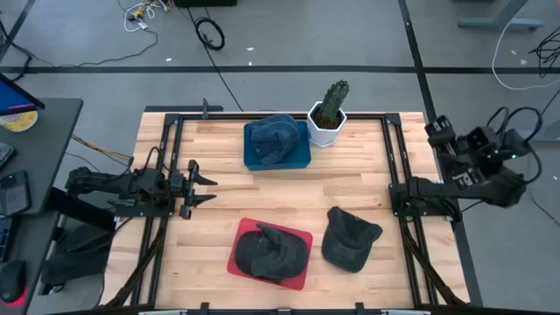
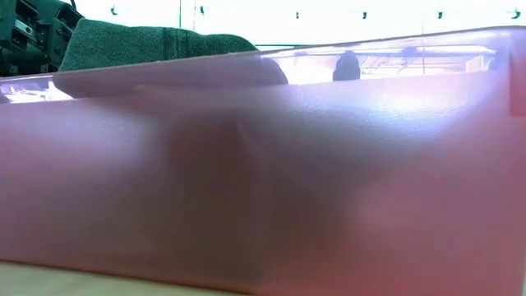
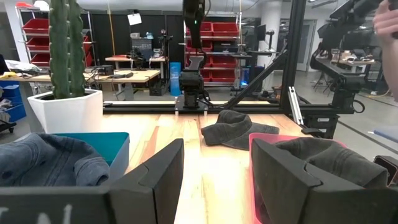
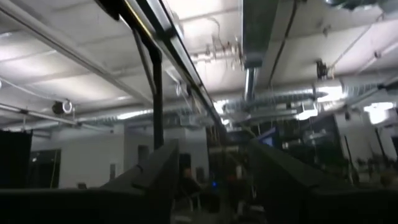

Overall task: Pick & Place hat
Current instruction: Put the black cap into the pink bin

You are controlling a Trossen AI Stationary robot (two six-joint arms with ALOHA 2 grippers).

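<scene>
Three dark grey hats show in the high view. One lies in a blue tray (image 1: 300,158) near the far edge, hat (image 1: 273,137). One lies in a red tray (image 1: 240,255) at the near edge, hat (image 1: 273,250). The third hat (image 1: 350,238) rests flat on the bare wood right of the red tray, also seen in the left wrist view (image 3: 239,127). My left gripper (image 1: 203,185) (image 3: 214,180) is open at the table's left side, pointing right, well short of the hats. My right gripper (image 4: 214,180) is open, raised at the right edge and pointing up at the ceiling.
A cactus in a white pot (image 1: 328,115) stands at the far edge, right beside the blue tray. Bare wood lies in the table's middle (image 1: 289,192). The red tray's wall (image 2: 263,164) fills the low view. Black frame rails (image 1: 171,166) run along both sides.
</scene>
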